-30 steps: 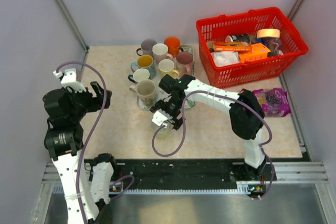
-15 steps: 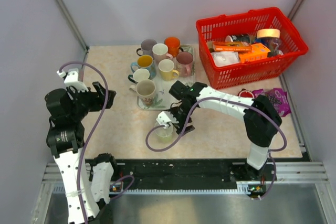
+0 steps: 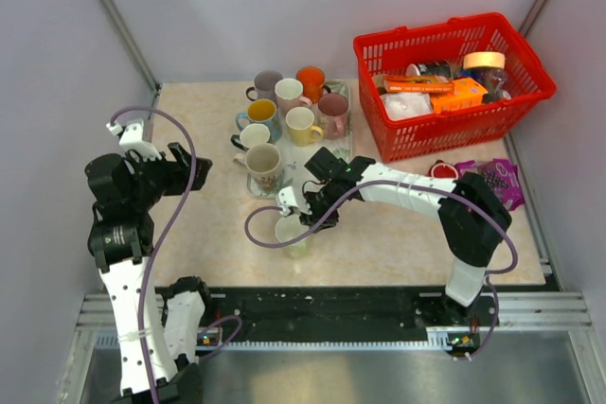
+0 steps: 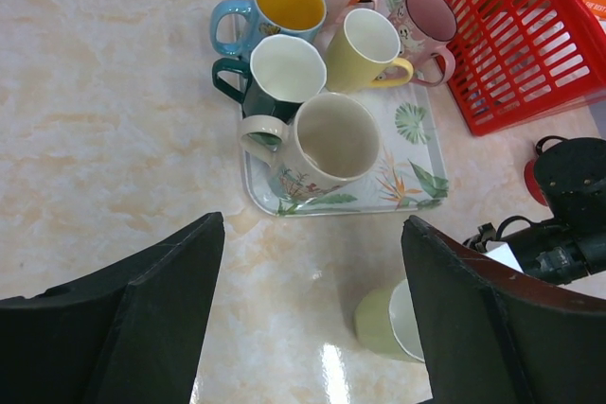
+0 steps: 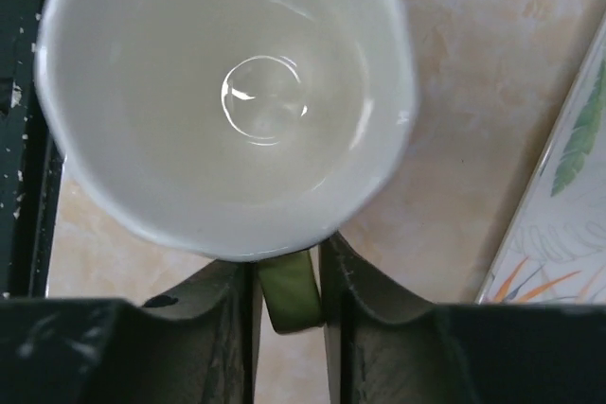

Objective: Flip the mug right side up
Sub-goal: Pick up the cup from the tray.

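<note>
Right arm is stretched low across the counter (image 3: 208,224). Its right tool (image 3: 303,212) sits just off the near edge of the tray (image 4: 417,153).

The right tool is nearly closed. Its two fingers (image 5: 222,314) press on either side of the green handle (image 5: 289,295) of the pale green mug (image 3: 292,232), with only the handle between them.

Mug position: in front of the tray and near the counter's front edge, apart from the tray. From overhead its white inside faces up, with a strip of the green outer wall on the near side. The right wrist view looks straight down the mouth to a glossy round bottom. The left wrist view shows the mug leaning, green wall to the left and mouth to the right. I cannot tell whether its base sits flat on the counter or is lifted off it.

Left arm stands at the left side of the counter, well apart from the mug. The left tool (image 3: 186,169) is spread wide and holds nothing, with bare counter and the tray's near edge showing between its dark fingers.

The tray carries a cluster of upright mugs:
- a cream mug (image 4: 322,144) with a flower print at the near corner
- a dark green mug (image 4: 279,73) just behind it
- a blue mug (image 4: 275,7) with a yellow inside
- a yellow mug (image 4: 369,44)
- a pink mug (image 4: 426,21)

A red basket (image 3: 445,130) full of packets sits at the far right. A purple packet (image 3: 492,182) lies just in front of it. The right arm's cable (image 3: 256,231) loops above the counter left of the held mug.
</note>
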